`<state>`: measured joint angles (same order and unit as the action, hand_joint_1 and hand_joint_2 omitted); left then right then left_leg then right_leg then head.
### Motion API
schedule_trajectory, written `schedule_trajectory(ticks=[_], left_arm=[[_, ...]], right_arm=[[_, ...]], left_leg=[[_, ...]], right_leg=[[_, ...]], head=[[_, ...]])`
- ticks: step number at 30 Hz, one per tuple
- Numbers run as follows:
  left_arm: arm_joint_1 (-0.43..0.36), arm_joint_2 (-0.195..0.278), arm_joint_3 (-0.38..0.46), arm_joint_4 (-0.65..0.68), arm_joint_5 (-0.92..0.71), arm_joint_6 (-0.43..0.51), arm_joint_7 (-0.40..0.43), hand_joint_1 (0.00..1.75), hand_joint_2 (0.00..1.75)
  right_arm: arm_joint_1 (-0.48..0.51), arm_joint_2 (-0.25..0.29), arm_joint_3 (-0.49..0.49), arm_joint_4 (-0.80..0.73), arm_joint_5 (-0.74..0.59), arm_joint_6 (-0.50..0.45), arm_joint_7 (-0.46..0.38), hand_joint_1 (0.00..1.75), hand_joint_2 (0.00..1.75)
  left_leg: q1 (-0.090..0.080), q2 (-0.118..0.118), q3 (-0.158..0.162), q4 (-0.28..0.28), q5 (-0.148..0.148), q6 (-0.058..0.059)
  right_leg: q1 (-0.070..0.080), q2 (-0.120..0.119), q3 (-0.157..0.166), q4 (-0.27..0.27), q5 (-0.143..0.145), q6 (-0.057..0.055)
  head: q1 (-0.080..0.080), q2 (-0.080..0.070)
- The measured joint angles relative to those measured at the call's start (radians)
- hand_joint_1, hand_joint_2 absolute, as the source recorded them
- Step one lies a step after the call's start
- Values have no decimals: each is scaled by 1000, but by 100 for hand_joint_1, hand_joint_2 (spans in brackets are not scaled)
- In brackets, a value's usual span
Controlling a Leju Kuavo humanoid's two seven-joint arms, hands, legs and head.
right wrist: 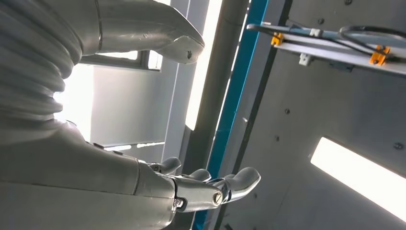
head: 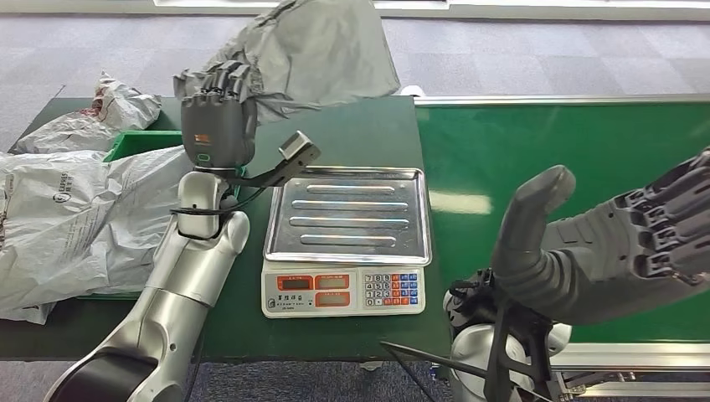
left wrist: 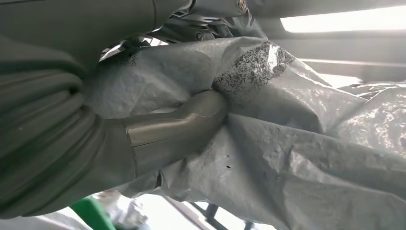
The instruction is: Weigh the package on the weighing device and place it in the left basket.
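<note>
My left hand [head: 219, 117] is raised above the table and grips a grey plastic package [head: 314, 52], which hangs in the air behind the scale. Up close, its thumb [left wrist: 177, 127] presses into the crinkled grey package [left wrist: 297, 158]. The scale [head: 347, 241] stands on the dark green table with a bare steel tray and a keypad at the front. The green basket [head: 132, 142] lies left of my left arm, mostly covered by bags. My right hand [head: 615, 243] is lifted at the right, palm up and open, its fingers [right wrist: 230, 184] spread and holding nothing.
Several grey and white bagged parcels [head: 71, 218] fill the left side of the table and the basket. A green conveyor belt [head: 569, 159] with a metal rim runs to the right of the scale. The right wrist camera looks up at ceiling lights [right wrist: 364, 175].
</note>
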<state>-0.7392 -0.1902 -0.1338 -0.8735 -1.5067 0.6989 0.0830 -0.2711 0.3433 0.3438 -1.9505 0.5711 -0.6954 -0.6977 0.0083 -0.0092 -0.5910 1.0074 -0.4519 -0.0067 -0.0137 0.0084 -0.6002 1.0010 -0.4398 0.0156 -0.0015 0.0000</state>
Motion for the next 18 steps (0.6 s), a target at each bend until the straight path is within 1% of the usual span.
schedule_trajectory(ticks=[4,5,8,11,15,18], left_arm=[[56,81,70,-128,-4,0,123,175,175],[72,102,90,-157,-4,0,140,175,175],[111,150,178,-223,-4,0,135,175,175],[129,185,277,-235,-2,0,132,175,175],[142,211,386,-226,-1,0,133,175,175],[148,221,424,-222,-1,0,132,175,175]], right_arm=[[6,0,-17,-9,13,0,0,0,175],[7,0,-21,-11,17,0,0,0,175],[11,-1,-31,-14,28,0,0,0,175],[18,-2,-42,-21,39,0,0,0,175],[28,-4,-52,-31,48,0,0,0,175],[28,-4,-54,-33,48,0,0,0,175]], left_leg=[[0,2,0,0,0,0],[0,2,0,0,0,0],[1,2,0,0,0,-1],[1,2,0,0,0,-1],[1,2,0,0,0,-1],[1,1,0,0,0,-1]], right_leg=[[0,2,-1,1,0,0],[0,2,-1,1,0,0],[1,2,-1,1,-1,-1],[1,2,-1,1,-1,-1],[1,2,-2,1,-1,-1],[1,1,-2,1,-1,-1]], head=[[0,0],[0,0],[0,0],[0,0],[0,0],[0,0]])
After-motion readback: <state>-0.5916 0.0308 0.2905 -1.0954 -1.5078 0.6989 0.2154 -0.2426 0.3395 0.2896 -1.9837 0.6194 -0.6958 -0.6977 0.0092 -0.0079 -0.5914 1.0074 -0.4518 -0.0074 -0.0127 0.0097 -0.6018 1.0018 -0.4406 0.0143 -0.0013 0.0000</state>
